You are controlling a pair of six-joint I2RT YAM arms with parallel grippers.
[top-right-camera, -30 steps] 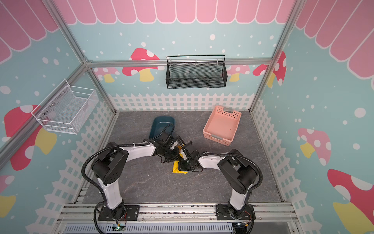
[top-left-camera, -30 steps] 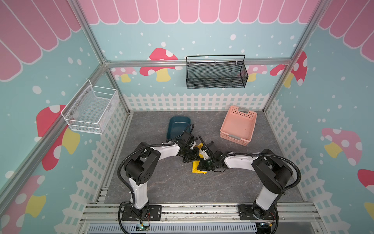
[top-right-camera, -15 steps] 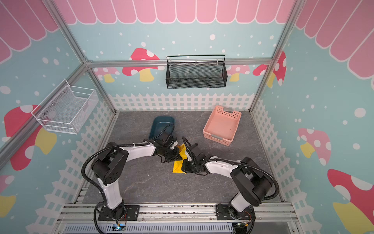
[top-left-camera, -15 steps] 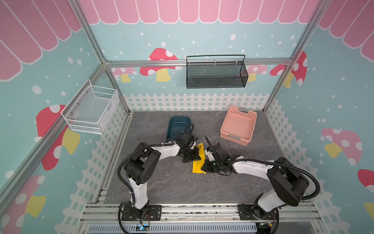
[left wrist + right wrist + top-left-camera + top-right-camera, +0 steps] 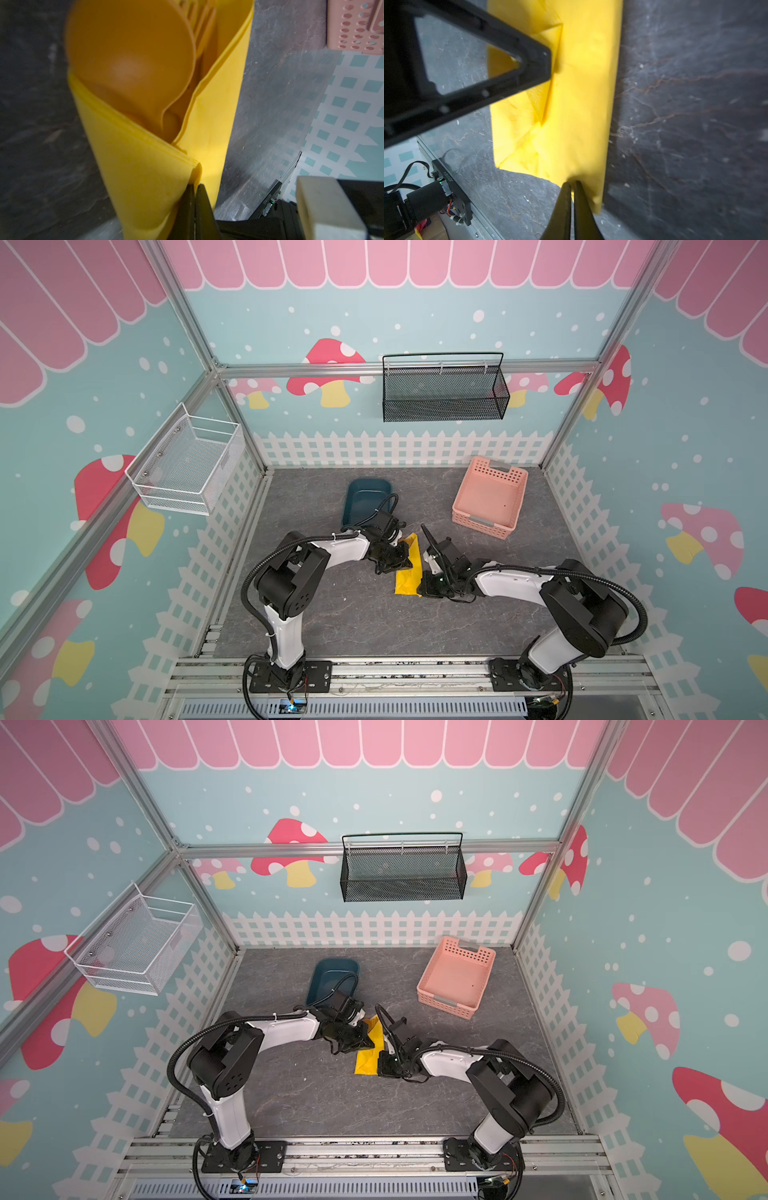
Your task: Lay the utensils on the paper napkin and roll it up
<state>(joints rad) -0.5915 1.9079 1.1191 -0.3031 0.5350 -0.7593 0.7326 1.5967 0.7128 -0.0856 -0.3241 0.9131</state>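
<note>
Looks well past halfway: near the middle of the grey stone-patterned tabletop (image 5: 332, 626), well apart from every edge, shows the bright yellow thin paper napkin (image 5: 409, 574) already curled into a loose long tube around the slim orange plastic utensils (image 5: 128, 52), round spoon bowl and fork tines poking from one open end, knife not made out. Pinches that end's layered edge in the left gripper (image 5: 195, 188), jaws fully closed on paper, and nips the opposite end in the right gripper (image 5: 572, 186), jaws likewise clamped. Leaves, seemingly, only tightening the gaping flap into a snug roll.
</note>
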